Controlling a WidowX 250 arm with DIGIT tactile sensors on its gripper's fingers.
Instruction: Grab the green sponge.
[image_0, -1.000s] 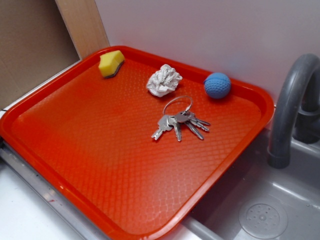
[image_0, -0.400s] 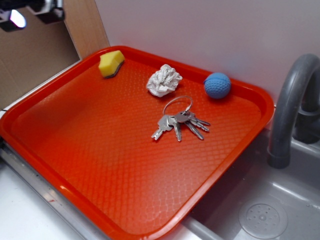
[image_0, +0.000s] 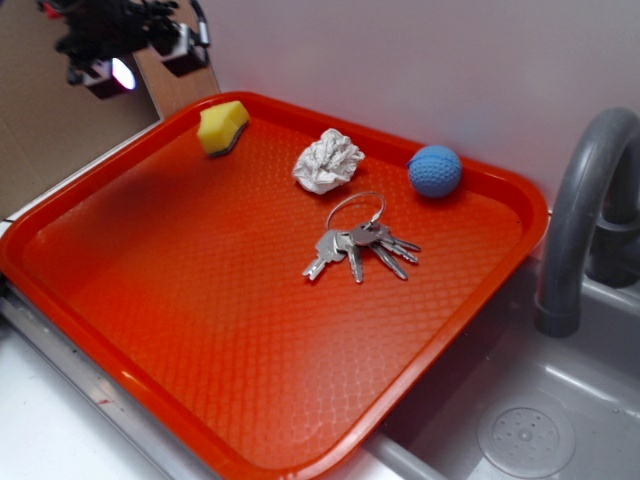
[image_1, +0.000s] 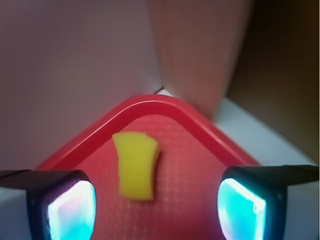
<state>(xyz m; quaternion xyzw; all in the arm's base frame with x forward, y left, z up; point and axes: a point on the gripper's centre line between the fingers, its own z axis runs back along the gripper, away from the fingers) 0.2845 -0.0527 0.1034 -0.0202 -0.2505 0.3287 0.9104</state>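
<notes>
The green sponge (image_0: 222, 126) is a small yellow foam block with a thin dark layer on one side. It lies in the far left corner of the red tray (image_0: 150, 330). In the wrist view the sponge (image_1: 135, 165) lies ahead, between the two fingers and a little left of centre. My gripper (image_0: 140, 62) hangs in the air above and to the left of the sponge, over the tray's far left rim. Its jaws are wide open and empty, and its glowing pads (image_1: 72, 210) show at both lower corners of the wrist view.
On the tray also lie a crumpled white paper wad (image_0: 327, 160), a blue ball (image_0: 435, 170) and a bunch of keys (image_0: 358, 243). A wooden board (image_0: 165, 45) and a white wall stand behind the tray. A grey sink with a faucet (image_0: 580, 210) is at the right.
My gripper has come into the exterior view from the upper left and moved right and down toward the sponge. Nothing on the tray has moved.
</notes>
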